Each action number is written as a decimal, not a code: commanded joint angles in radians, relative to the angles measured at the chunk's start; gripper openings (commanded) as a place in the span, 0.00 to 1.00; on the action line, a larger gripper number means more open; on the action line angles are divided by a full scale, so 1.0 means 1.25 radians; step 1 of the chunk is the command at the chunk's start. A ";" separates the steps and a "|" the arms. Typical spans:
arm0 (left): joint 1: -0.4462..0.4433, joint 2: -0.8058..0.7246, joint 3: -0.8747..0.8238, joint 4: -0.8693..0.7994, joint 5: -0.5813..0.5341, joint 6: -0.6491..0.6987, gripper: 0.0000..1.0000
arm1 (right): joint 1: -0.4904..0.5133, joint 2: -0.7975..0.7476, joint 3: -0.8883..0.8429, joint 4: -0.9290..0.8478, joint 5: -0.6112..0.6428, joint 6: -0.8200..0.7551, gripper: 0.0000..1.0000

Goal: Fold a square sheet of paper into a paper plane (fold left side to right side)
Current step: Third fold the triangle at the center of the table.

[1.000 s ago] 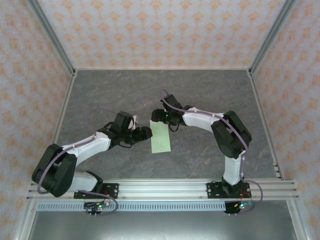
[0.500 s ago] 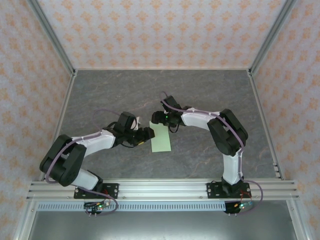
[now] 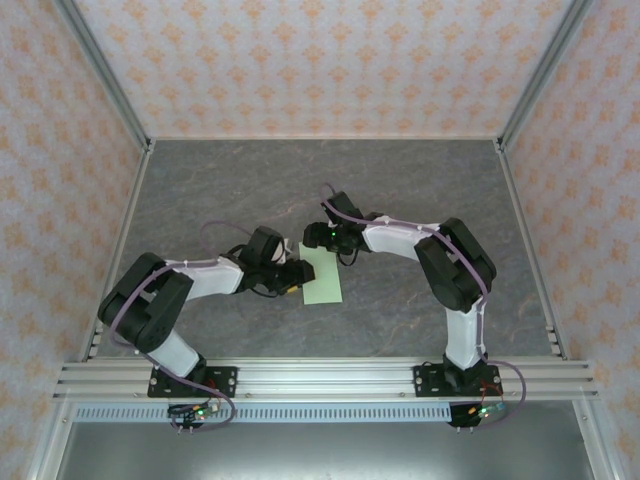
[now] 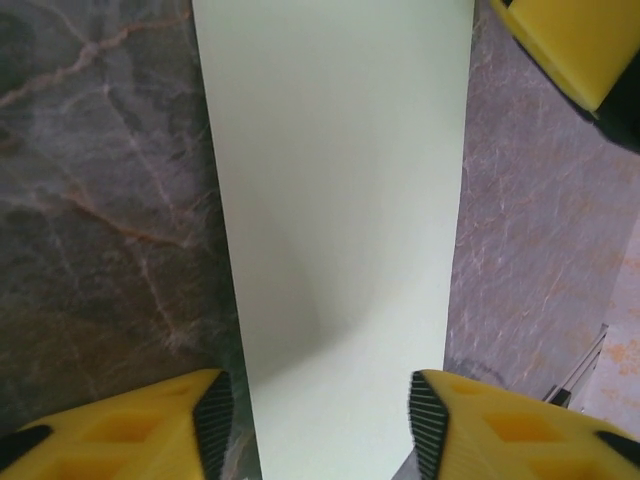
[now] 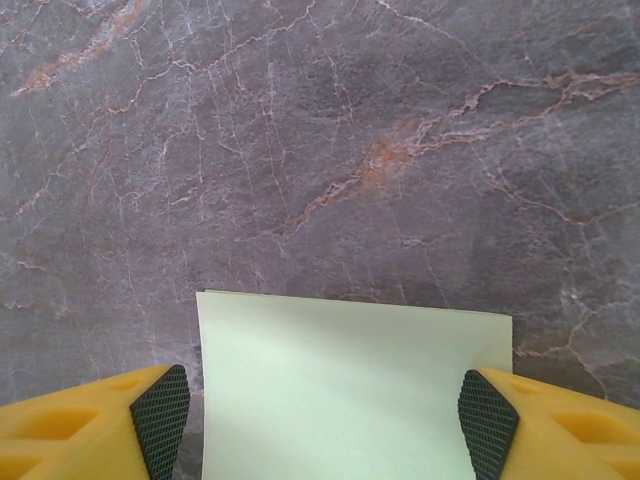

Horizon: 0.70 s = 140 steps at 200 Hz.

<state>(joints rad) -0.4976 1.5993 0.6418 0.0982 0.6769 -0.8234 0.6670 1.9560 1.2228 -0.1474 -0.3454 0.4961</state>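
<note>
Square sheet of paper (image 3: 322, 272) lies flat on the grey marbled table (image 3: 420, 190) between the two arms, showing as a long narrow strip — by the look of it the left half is already laid over the right, so the step in hand is judged to be setting that fold firmly. On the left, the left gripper (image 3: 289, 279) is low over the strip's near end, its jaws apart and straddling the width. One black pad (image 4: 213, 425) sits just off the paper's edge and the other at or over the opposite edge; whether either presses the sheet cannot be told. A soft shadow runs up the middle of the paper in the left wrist view, which suggests the layers are not quite flat there. To do this well, the left gripper would best come down gently and smooth along the folded edge rather than pinch, keeping the two long edges matched so that later folds come out square. On the right, the right gripper (image 5: 325, 415) stands at the far end, jaws also wide apart with the strip's short edge between them — a good place to steady the paper. It should hold that end against sliding, since thin paper is likely to skate on the smooth table.
</note>
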 commanded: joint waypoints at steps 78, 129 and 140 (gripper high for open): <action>-0.012 0.000 0.020 -0.010 -0.017 0.005 0.11 | -0.006 -0.032 -0.035 0.017 0.020 -0.047 0.82; -0.013 -0.007 0.020 -0.005 -0.021 -0.017 0.03 | -0.006 -0.246 -0.206 0.109 0.123 -0.147 0.96; -0.015 -0.012 0.020 -0.007 -0.022 -0.020 0.03 | -0.006 -0.320 -0.281 0.148 0.134 -0.165 0.97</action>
<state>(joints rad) -0.5091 1.6104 0.6491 0.1055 0.6701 -0.8383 0.6643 1.7622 1.0210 -0.0715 -0.2691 0.3824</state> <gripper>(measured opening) 0.062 0.962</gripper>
